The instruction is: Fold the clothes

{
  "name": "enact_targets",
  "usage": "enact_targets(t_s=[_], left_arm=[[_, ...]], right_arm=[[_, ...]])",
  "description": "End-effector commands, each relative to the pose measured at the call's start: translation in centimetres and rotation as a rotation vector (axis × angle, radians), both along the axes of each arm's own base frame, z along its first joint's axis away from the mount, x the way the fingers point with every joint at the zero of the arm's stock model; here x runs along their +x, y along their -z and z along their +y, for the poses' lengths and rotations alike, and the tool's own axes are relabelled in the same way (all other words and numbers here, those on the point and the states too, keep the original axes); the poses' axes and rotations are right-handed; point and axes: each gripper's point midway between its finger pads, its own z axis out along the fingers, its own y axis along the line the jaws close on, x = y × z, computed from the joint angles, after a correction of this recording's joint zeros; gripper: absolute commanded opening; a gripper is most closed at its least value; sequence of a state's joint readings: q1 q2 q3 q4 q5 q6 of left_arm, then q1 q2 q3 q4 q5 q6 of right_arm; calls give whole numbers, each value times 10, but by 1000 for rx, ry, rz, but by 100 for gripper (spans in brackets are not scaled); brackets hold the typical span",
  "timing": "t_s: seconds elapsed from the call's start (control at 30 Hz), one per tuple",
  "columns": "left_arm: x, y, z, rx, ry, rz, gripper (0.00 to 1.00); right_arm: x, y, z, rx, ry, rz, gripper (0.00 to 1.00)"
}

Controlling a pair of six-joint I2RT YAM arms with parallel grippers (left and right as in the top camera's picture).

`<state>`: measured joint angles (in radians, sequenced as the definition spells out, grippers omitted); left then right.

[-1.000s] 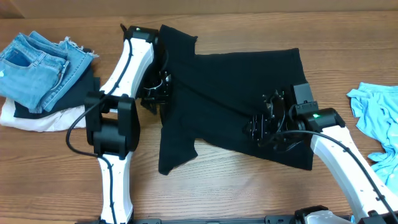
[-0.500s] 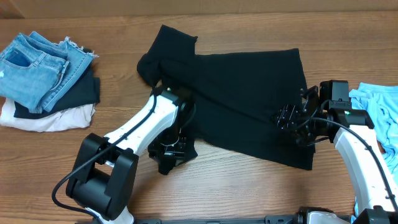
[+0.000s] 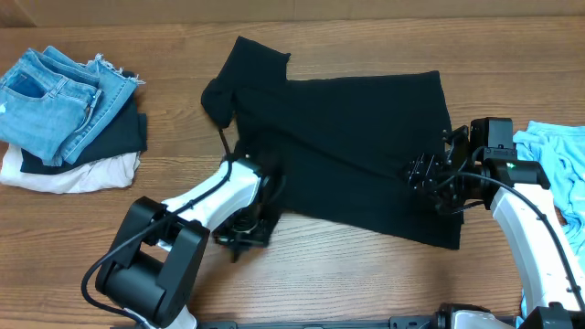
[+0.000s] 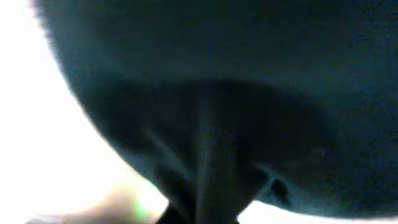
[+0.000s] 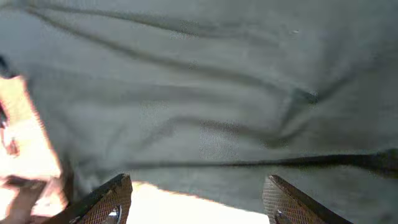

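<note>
1. Left claw (image 3: 245, 234): clenched on the near left sleeve of the black T-shirt (image 3: 356, 146). The left wrist view shows only dark cloth, gathered into a ridge that runs down toward the fingers.
2. Right claw (image 5: 198, 202): released, fingers spread, nothing between them. It sits at the hem end of the T-shirt, with the cloth edge just ahead of the fingertips.
3. T-shirt: lies spread across the middle of the surface (image 3: 347, 283). Its long axis runs left to right with a slight tilt, neck and sleeves toward the left arm, hem toward the right arm.
4. Governing relation: the body of the T-shirt lies forward and to the right of the left claw. The pinched sleeve probably has to travel that way, inward over the body, and the left arm is the nearer one.
5. Containers: none in view.
6. Other holdings:
   - A denim piece (image 3: 50, 91) is stacked on a dark cloth (image 3: 123, 132) and a cream garment (image 3: 64, 175) at the far left, well apart from the T-shirt.
   - A light blue garment (image 3: 558, 174) lies at the right edge, beside the right arm.
</note>
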<state>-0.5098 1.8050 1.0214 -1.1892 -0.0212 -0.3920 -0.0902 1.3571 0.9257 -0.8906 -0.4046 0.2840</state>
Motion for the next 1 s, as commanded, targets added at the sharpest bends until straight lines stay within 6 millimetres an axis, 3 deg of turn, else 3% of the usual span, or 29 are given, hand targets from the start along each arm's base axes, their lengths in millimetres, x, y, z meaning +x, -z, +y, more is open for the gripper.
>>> enact_targets(t_s=[0.0,0.03,0.13,0.17,0.23,0.33,0.43,0.5,0.73,0.87,0.97], left_arm=[[39,-66,31,225,-2,-151,4],[55,-109,37,268,-11,-246,4],[86,-192,40,256,-19,-475,4],[92,-208,38,228,-2,-524,4],[98,-233,35,181,14,-604,4],[94,-240,35,158,7,-626,4],[91,-237,29,119,17,-601,4],[91,-237,29,120,17,-602,4],[97,-243,41,193,70,-627,4],[97,-243,41,190,81,-622,4],[94,-240,35,153,63,-607,4]], right_arm=[[3,4,-24,-127,71,10,71],[2,8,-28,-146,85,27,63],[-6,25,-27,-130,126,128,47],[-8,33,-27,-127,130,164,44],[-17,56,-26,-116,166,272,27],[-29,85,-25,-112,176,374,16],[-34,95,-25,-111,172,421,14],[-37,94,-21,-93,165,433,14],[-43,67,33,220,-117,350,18],[-42,83,16,108,-81,357,18],[-58,118,1,16,41,394,17]])
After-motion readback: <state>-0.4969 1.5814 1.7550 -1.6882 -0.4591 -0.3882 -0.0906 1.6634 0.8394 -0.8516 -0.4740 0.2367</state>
